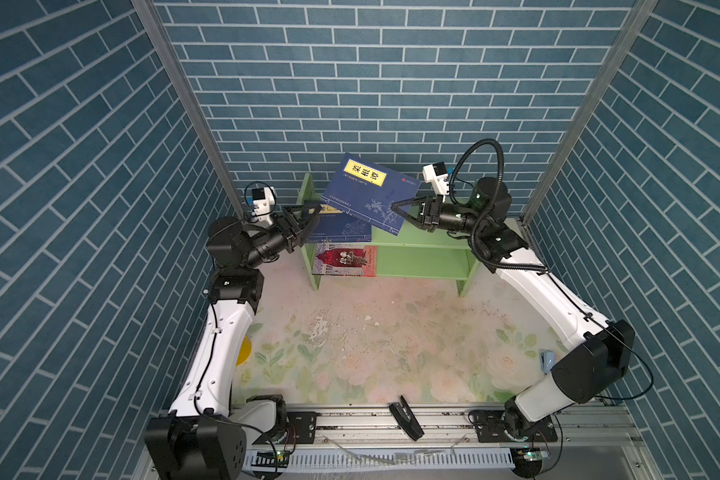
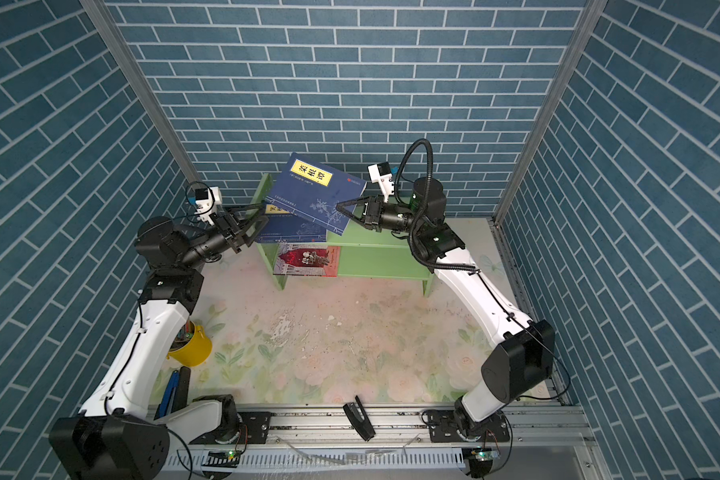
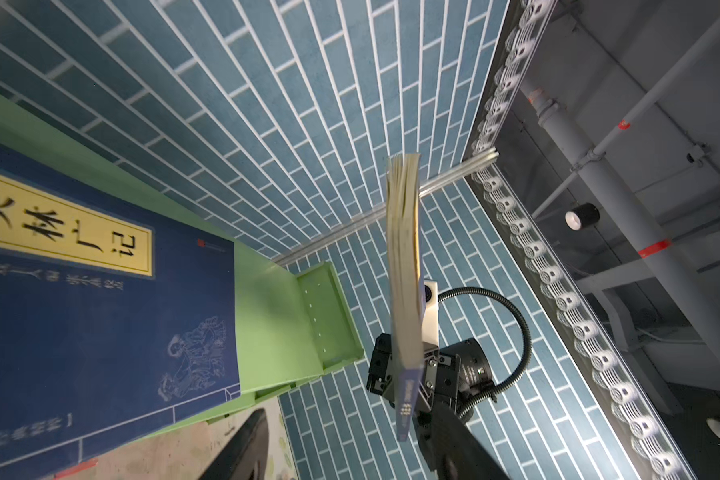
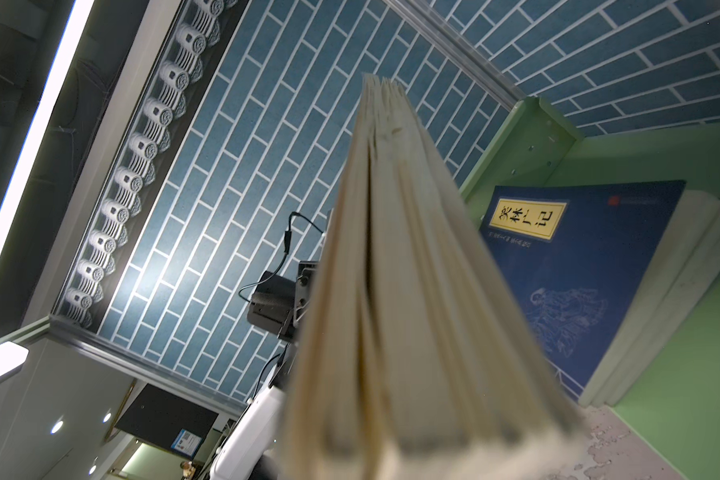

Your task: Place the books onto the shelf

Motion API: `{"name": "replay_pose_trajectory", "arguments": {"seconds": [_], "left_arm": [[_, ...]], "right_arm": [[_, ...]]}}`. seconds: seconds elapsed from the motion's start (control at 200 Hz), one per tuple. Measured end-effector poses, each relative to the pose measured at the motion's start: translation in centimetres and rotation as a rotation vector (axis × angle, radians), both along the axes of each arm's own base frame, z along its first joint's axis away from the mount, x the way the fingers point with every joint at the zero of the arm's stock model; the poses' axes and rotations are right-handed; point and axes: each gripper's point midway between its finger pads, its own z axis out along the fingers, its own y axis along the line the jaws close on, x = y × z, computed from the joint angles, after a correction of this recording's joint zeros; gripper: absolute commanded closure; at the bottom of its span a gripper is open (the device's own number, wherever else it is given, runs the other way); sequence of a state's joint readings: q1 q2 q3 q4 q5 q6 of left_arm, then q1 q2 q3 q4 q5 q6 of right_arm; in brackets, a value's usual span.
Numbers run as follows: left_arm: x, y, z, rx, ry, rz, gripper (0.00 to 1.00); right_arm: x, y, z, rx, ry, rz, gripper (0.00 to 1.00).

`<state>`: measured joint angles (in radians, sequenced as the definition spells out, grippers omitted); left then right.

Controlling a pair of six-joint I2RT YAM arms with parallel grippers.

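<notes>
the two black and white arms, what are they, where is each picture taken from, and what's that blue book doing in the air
They are two robot arms, each ending in a two-fingered gripper. The two wide pictures come from one camera head overhead, so they look almost alike. The other two come from small cameras on the arms' wrists, which is why they look tilted. The right gripper is shut on a corner of a dark blue book, holding it slanted in the air above the green shelf. The left gripper is open at the shelf's left end, gripping nothing. On the shelf's upper tier lies a stack of blue books; on the lower tier, a red-covered book. The shelf stands on a flower-printed table.
</notes>
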<state>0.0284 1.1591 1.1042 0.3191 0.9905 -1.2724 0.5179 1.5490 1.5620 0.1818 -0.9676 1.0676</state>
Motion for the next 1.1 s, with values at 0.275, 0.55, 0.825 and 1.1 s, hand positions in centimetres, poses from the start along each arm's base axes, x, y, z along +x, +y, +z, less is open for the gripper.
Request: {"name": "replay_pose_trajectory", "arguments": {"seconds": [0.275, 0.55, 0.825, 1.1], "left_arm": [[-2.3, -1.3, 1.7, -0.01, -0.071, -0.142, 0.34], [-3.2, -1.7, 2.0, -0.007, -0.099, -0.19, 0.33], [-4.3, -4.0, 1.1, 0.018, -0.092, -0.281, 0.33], [-4.0, -5.4, 0.5, 0.025, -0.065, -0.33, 0.73]], "right_arm": [[-2.7, -1.6, -0.4, -0.063, -0.03, 0.067, 1.0], [-3.5, -2.4, -1.8, -0.114, -0.003, 0.101, 1.0], [-4.5, -2.6, -1.9, -0.114, 0.005, 0.154, 1.0], [-4.6, -2.5, -2.2, -0.115, 0.015, 0.178, 1.0]]}}
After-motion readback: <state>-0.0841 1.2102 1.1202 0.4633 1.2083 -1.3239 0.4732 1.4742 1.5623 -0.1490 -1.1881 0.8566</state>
